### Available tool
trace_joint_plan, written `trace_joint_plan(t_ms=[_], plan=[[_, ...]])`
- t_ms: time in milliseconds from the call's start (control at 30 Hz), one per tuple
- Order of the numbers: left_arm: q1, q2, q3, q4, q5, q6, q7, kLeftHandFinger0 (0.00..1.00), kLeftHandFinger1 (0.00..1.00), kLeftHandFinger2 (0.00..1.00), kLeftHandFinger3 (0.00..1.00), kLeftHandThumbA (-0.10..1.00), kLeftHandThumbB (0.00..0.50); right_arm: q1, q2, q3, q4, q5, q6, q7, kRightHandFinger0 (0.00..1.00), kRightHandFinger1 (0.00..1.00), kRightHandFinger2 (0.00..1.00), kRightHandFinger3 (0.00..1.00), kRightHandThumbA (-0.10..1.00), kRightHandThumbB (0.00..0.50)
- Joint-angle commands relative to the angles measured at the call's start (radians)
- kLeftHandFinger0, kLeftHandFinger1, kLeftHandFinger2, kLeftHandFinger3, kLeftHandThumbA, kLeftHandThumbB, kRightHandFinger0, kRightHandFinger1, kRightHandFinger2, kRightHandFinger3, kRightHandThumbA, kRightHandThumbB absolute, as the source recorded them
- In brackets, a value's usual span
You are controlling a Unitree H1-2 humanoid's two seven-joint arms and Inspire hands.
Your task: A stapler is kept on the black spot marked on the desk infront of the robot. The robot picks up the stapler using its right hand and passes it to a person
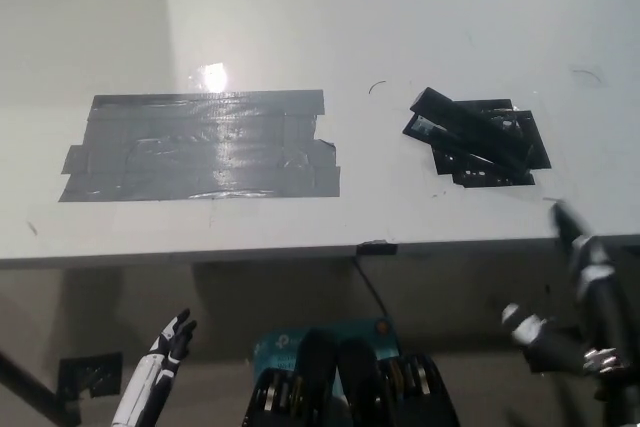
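Note:
A black stapler (470, 130) lies slanted on the black taped spot (500, 152) at the right of the white desk (300, 27). My black right hand (580, 297) is raised at the desk's front edge at the lower right, fingers spread apart and holding nothing, well short of the stapler. Down at the lower left, beneath the desk edge, my white left hand (160, 367) rests with its fingers loosely extended.
A large grey tape patch (205, 147) covers the desk's left middle. A bright light glare (212, 75) sits just above it. A thin cable (372, 287) hangs from the desk's front edge at the middle. A small black tape mark (88, 375) lies on the floor.

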Motion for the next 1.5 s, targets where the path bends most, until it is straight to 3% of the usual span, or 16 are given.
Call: trace_joint_plan(t_ms=[0,33,167,200,300,400,800,900,967,1200,1467], plan=[[-0.010,0.005,0.005,-0.020,-0.002,-0.048,-0.006,1.00,1.00,1.00,1.00,1.00,0.500,-0.157,-0.134,-0.074,-0.253,-0.020,0.191,0.071,1.00,1.00,1.00,1.00,0.86,0.216],[-0.012,0.005,0.007,-0.017,-0.008,-0.049,-0.007,1.00,1.00,1.00,1.00,1.00,0.500,-0.245,-0.199,-0.069,-0.248,-0.010,0.294,0.126,1.00,1.00,1.00,1.00,0.88,0.241],[-0.014,0.004,0.009,-0.009,-0.002,-0.059,0.001,1.00,1.00,1.00,1.00,1.00,0.500,-0.404,-0.283,-0.021,-0.172,-0.004,0.442,0.203,1.00,1.00,1.00,1.00,0.94,0.250],[-0.014,0.004,0.009,-0.009,-0.002,-0.060,0.002,1.00,1.00,1.00,1.00,1.00,0.500,-0.439,-0.302,-0.001,-0.144,-0.011,0.468,0.223,1.00,1.00,1.00,1.00,0.99,0.275],[-0.018,0.003,0.008,-0.007,0.001,-0.056,0.002,1.00,1.00,1.00,1.00,1.00,0.500,-0.580,-0.350,0.078,-0.010,-0.101,0.536,0.324,1.00,1.00,1.00,1.00,1.00,0.324],[-0.020,0.003,0.008,-0.007,-0.003,-0.052,-0.001,1.00,1.00,1.00,1.00,1.00,0.500,-0.681,-0.342,0.119,0.119,-0.158,0.536,0.379,1.00,1.00,1.00,1.00,1.00,0.332],[-0.023,0.004,0.013,-0.003,-0.006,-0.059,-0.001,1.00,1.00,1.00,1.00,1.00,0.500,-0.967,-0.242,0.257,0.640,-0.185,0.536,0.373,1.00,1.00,1.00,1.00,1.00,0.358],[-0.021,0.001,0.013,-0.008,-0.006,-0.057,-0.001,1.00,1.00,1.00,1.00,1.00,0.500,-1.033,-0.210,0.292,0.790,-0.187,0.535,0.345,1.00,1.00,1.00,1.00,1.00,0.405],[-0.022,-0.001,0.014,-0.008,-0.008,-0.053,-0.003,1.00,1.00,1.00,1.00,1.00,0.500,-1.072,-0.188,0.300,0.888,-0.180,0.521,0.341,1.00,1.00,1.00,1.00,1.00,0.372],[-0.027,-0.001,0.014,-0.007,-0.008,-0.049,-0.006,1.00,1.00,1.00,1.00,1.00,0.500,-1.094,-0.161,0.337,1.035,-0.213,0.465,0.290,1.00,1.00,1.00,1.00,1.00,0.373],[-0.028,0.002,0.012,-0.017,0.001,-0.047,-0.005,0.98,1.00,1.00,1.00,1.00,0.500,-1.081,-0.146,0.331,1.091,-0.205,0.470,0.289,1.00,1.00,1.00,1.00,1.00,0.361]])
